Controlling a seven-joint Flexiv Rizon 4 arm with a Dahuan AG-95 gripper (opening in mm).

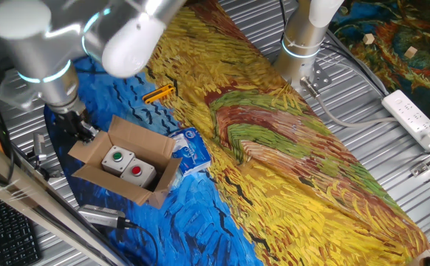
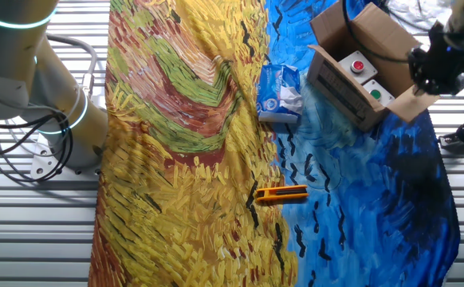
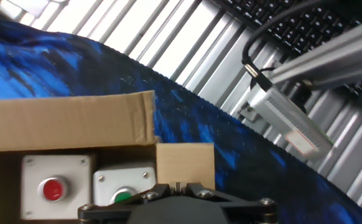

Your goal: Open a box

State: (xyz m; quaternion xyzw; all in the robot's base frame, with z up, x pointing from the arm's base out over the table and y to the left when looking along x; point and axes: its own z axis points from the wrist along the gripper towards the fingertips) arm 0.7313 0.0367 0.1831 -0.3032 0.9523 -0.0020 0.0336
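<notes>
The box (image 1: 137, 186) is a small brown cardboard carton standing near the edge of the blue part of the cloth, with its flaps folded outward. Inside it lie two grey switch units, one with a green button (image 1: 114, 157) and one with a red button (image 1: 136, 171). The other fixed view shows the box (image 2: 340, 84) with its dark label. My gripper (image 1: 78, 129) hangs at the box's outer flap (image 2: 411, 102). In the hand view the gripper (image 3: 179, 185) has its jaws shut above a small flap (image 3: 184, 163).
A blue-and-white soft packet (image 1: 191, 150) lies against the box's far side. A yellow-orange tool (image 2: 281, 194) rests on the cloth. A silver metal part (image 1: 100, 216) and a keyboard (image 3: 280, 25) sit beyond the box. A second arm's base (image 1: 304, 44) and a power strip (image 1: 414, 118) stand further off.
</notes>
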